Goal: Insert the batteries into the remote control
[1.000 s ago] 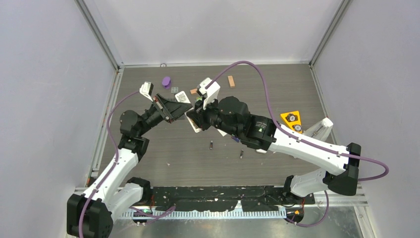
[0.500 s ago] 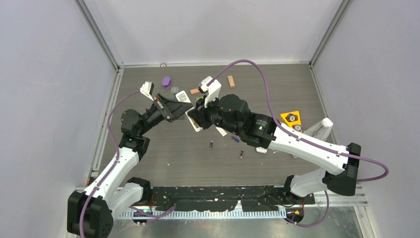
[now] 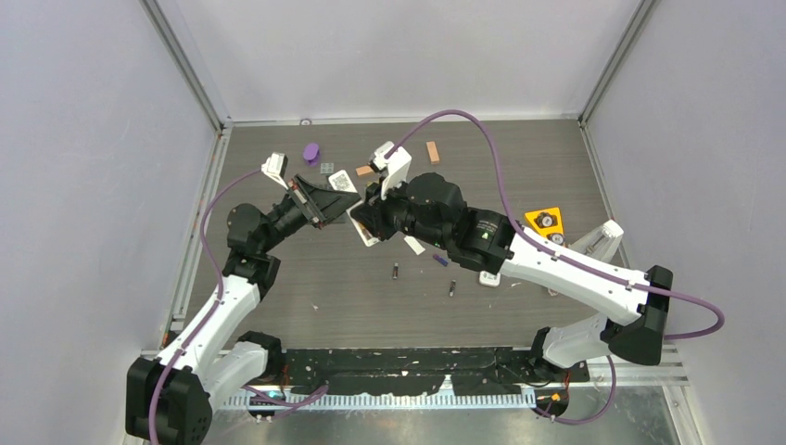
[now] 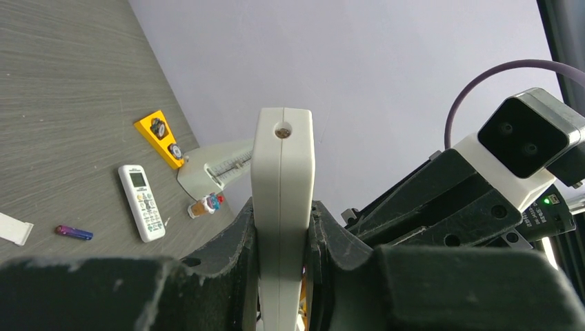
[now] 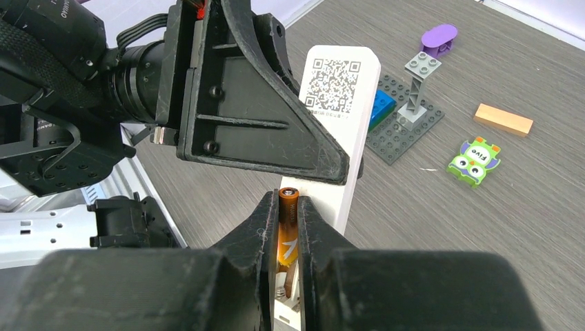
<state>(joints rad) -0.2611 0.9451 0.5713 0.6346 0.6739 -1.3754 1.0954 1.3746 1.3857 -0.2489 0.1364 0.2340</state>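
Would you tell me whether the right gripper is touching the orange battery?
Touching. The right wrist view shows the right gripper clamped on both sides of the orange battery.

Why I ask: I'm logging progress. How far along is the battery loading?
Done: left claw holds the remote off the table. In hand: right claw pinches the orange battery at its back, not visibly seated. Left: two dark batteries and the purple battery lie on the table.
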